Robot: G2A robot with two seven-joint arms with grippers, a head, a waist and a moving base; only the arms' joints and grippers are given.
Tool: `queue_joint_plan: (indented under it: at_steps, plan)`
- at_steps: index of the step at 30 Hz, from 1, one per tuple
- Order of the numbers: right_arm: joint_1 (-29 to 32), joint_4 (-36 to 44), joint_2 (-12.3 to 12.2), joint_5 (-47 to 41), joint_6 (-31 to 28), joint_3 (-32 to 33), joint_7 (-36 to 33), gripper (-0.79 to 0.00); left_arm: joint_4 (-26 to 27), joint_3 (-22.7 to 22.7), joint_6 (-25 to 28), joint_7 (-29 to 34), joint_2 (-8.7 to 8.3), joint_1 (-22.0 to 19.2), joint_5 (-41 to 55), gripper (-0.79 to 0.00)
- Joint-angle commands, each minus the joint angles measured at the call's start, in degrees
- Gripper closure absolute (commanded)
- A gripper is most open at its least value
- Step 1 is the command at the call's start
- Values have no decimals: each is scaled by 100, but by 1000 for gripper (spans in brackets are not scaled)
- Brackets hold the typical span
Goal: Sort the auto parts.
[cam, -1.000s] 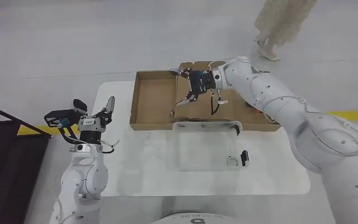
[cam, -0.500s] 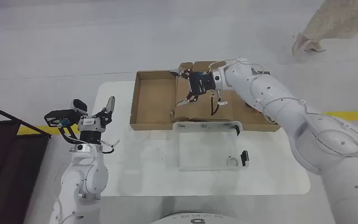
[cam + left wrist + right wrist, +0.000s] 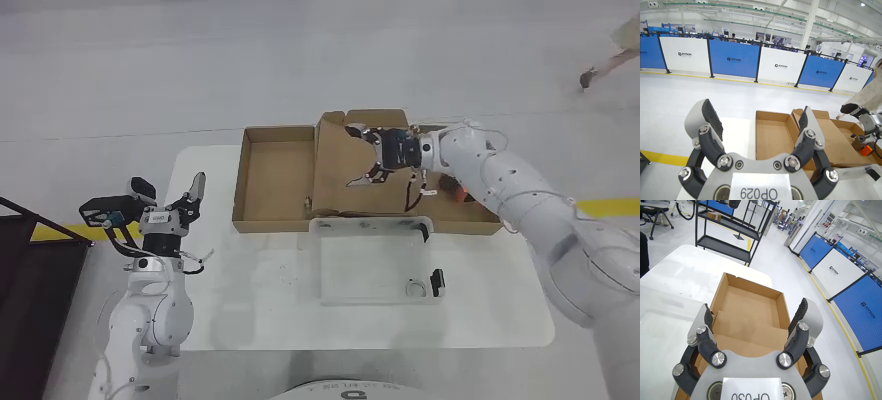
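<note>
An open cardboard box (image 3: 275, 175) lies at the table's far side; its left compartment is empty but for a small part in the front right corner, and a cardboard flap (image 3: 340, 165) lies over its middle. My right gripper (image 3: 353, 157) hovers over that flap, open and holding nothing; in its own view the right gripper (image 3: 755, 311) faces the left compartment (image 3: 751, 302). An orange part (image 3: 460, 192) lies in the box's right section, also seen as the orange part (image 3: 866, 150). A small black part (image 3: 437, 280) sits at the clear tray's (image 3: 345, 285) right edge. My left gripper (image 3: 195, 190) stands open and empty at the table's left edge.
The clear tray sits directly in front of the box, with another black piece (image 3: 424, 230) at its back right corner. White tabletop (image 3: 250, 290) lies bare between the left arm and the tray. A black rack (image 3: 20, 270) stands beside the table on the left.
My right gripper has shifted to the right over the box, still open. The left arm has not moved.
</note>
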State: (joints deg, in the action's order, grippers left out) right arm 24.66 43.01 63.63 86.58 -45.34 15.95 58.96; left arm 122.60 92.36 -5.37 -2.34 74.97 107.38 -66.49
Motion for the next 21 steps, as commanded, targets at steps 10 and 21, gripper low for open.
queue_joint_plan:
  at_steps: [10, 21]
  plan:
    - [588, 413, -742, -32, 416, 132, 414, -785, 0, 0, 0, 0, 0, 0, 0, -785]
    - [882, 659, -1044, -184, 628, 247, 627, -785, 0, 0, 0, 0, 0, 0, 0, -785]
